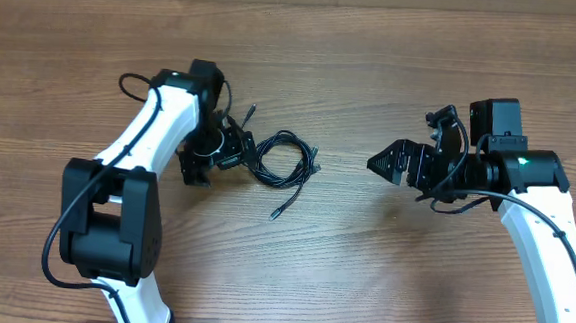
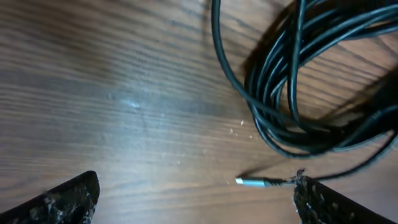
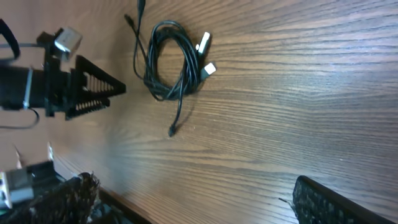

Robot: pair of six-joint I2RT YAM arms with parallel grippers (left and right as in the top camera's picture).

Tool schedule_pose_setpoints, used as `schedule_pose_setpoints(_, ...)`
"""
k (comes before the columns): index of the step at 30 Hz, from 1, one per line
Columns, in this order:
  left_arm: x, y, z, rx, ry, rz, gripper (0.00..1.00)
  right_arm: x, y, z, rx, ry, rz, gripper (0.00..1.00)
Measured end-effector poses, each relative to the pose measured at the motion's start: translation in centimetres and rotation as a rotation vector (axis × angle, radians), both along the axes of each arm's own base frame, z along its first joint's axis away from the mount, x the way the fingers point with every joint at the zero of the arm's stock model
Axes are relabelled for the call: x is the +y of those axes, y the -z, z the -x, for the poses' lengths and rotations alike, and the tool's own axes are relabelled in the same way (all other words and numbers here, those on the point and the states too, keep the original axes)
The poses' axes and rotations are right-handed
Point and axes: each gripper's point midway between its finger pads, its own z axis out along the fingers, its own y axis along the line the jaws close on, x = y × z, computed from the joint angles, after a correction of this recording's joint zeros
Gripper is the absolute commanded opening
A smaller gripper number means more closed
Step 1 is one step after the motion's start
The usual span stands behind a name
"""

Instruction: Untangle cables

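The cables [image 1: 284, 161] are thin black cords looped in one tangled coil at the table's middle left, with a loose end [image 1: 276, 215] trailing toward the front. My left gripper [image 1: 246, 150] is open right beside the coil's left side. In the left wrist view the coil [image 2: 298, 93] lies ahead of the jaws [image 2: 199, 202], and a silver-tipped plug [image 2: 249, 182] lies on the wood between the fingers, close to the right one. My right gripper [image 1: 383, 165] is open and empty, apart from the coil on its left. The right wrist view shows the coil [image 3: 171, 62] with two white plugs.
The wooden table [image 1: 362, 256] carries nothing else. The left arm [image 1: 144, 133] reaches in from the front left and the right arm [image 1: 536, 197] from the front right. The left gripper also shows in the right wrist view [image 3: 93, 93].
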Motion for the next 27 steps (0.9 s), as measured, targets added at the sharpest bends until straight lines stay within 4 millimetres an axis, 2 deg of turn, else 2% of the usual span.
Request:
schedule_pose_setpoints(5, -0.6, 0.3, -0.6, -0.046, 0.038, -0.058, 1.00, -0.2, 0.0, -0.3, 0.030, 0.059, -0.007, 1.00)
schedule_pose_setpoints(15, -3.2, 0.5, -1.6, -0.126, 0.078, -0.080, 0.99, -1.0, 0.5, -0.5, 0.068, 0.139, 0.022, 1.00)
schedule_pose_setpoints(27, -3.2, 0.7, -2.0, -0.155, 0.020, -0.165, 0.99, -1.1, 0.6, -0.6, 0.069, 0.146, 0.031, 1.00)
